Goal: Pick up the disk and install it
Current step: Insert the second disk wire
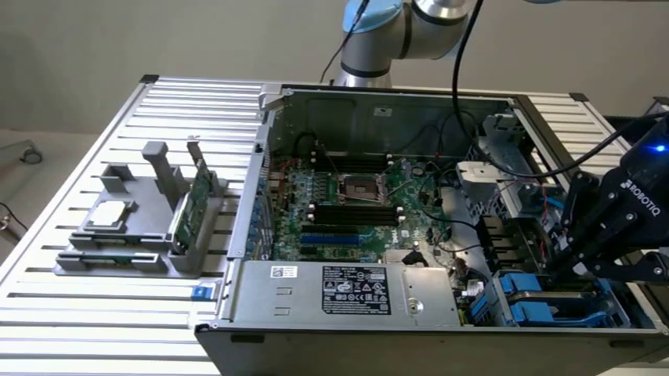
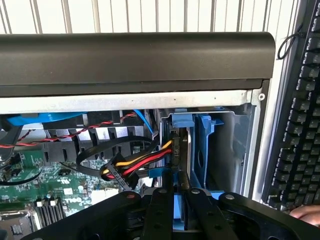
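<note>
Reaching down into the drive-bay corner of the open computer case [image 1: 345, 196], the gripper [image 2: 173, 200] stands nearly shut, its jaws set narrowly at a black cable connector — seen in the wrist view beside the blue carrier rails [image 2: 202, 145] of the bay. Such a narrow opening looks chosen to suit the small connector, since wider jaws would likely jam against the rails. Red, yellow and black cables [image 2: 132, 162] curl just beside the bay, ending at the connector. In the exterior view the black wrist [image 1: 616, 219] hangs over the blue bays [image 1: 544, 294] at that view's right, near the front edge. A keyboard [image 2: 300, 125] lies outside the case, on the slatted surface [image 1: 94, 117]
</note>
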Controlling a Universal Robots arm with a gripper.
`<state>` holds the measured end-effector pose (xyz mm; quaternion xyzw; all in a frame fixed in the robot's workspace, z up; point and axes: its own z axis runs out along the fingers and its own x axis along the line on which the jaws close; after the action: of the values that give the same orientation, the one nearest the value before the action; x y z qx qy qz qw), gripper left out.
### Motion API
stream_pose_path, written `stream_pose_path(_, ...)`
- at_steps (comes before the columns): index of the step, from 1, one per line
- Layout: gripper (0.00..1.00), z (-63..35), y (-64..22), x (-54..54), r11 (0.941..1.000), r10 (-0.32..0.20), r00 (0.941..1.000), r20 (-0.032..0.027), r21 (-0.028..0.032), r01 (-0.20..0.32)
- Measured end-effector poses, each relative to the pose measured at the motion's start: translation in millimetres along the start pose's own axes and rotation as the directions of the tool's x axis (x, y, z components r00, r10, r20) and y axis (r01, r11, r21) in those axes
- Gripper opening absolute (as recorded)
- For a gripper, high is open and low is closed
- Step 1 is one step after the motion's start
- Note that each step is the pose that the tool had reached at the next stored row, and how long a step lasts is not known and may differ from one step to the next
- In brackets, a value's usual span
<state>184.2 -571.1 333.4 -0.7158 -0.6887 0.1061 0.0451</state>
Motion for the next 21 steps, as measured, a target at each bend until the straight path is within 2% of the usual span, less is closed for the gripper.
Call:
stream_pose_path(3, 0.16, 0.3, 0.3, -1.7, 1.0, -0.002, 1.0, -0.0036, 0.0, 0.002)
stream_pose_path(8, 0.18, 0.6, -0.4, -2.9, 1.0, -0.002, 1.0, -0.0053, 0.0, 0.002)
stream_pose_path(11, 0.36, -0.3, -2.0, -3.1, 1.0, -0.003, 1.0, -0.0059, 0.0009, 0.003)
stream_pose_path(12, 0.36, -0.9, -2.6, -3.2, 1.0, -0.003, 1.0, -0.0059, 0.0016, 0.003)
stream_pose_path(14, 0.47, -2.6, -4.5, -3.4, 1.0, -0.003, 1.0, -0.0061, 0.003, 0.003)
stream_pose_path(16, 0.47, -3.6, -7.8, -3.6, 1.0, -0.003, 1.0, -0.0061, 0.005, 0.003)
stream_pose_path(17, 0.54, -3.8, -10.0, -3.8, 1.0, -0.004, 1.0, -0.0058, 0.0064, 0.004)
stream_pose_path(21, 0.54, -3.8, -19.8, -4.2, 0.9999, -0.005, 1.0, -0.0056, 0.0118, 0.005)
